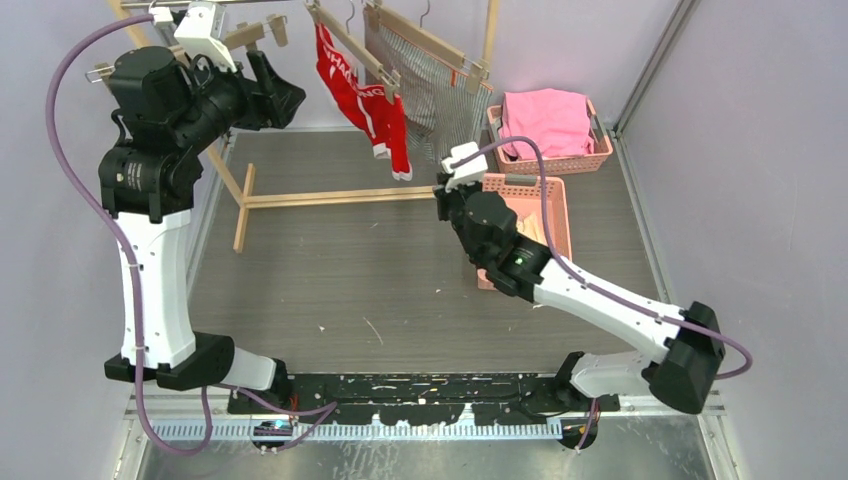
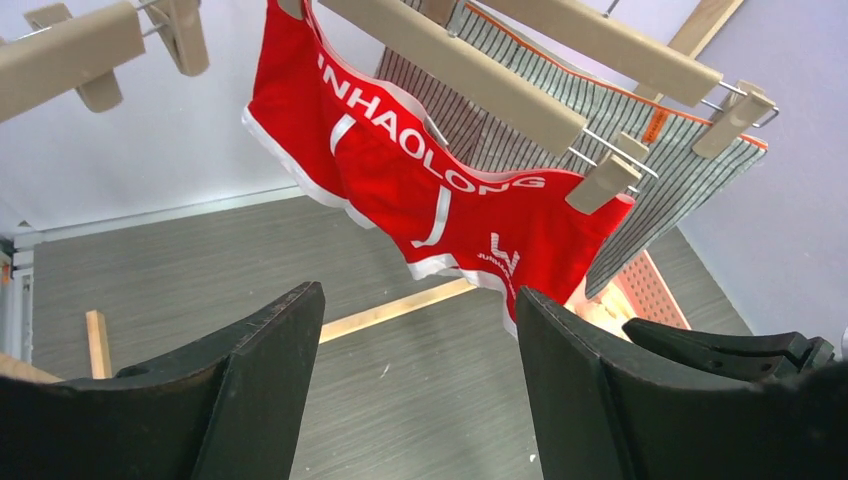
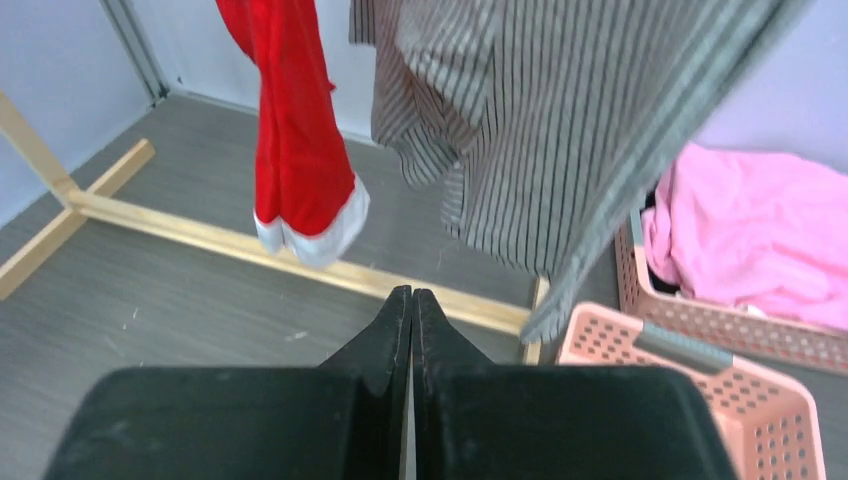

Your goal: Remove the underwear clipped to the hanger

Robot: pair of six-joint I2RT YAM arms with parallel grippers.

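Now, with left gripper (image 2: 418, 300) spread wide and empty below the red underwear (image 2: 400, 170) hanging at upper centre, rise to the clip (image 2: 605, 180) pinning its right-of-frame corner, squeeze that open squarely, and bring right gripper (image 3: 411, 295), pressed closed and empty at bottom centre, to catch the cloth.
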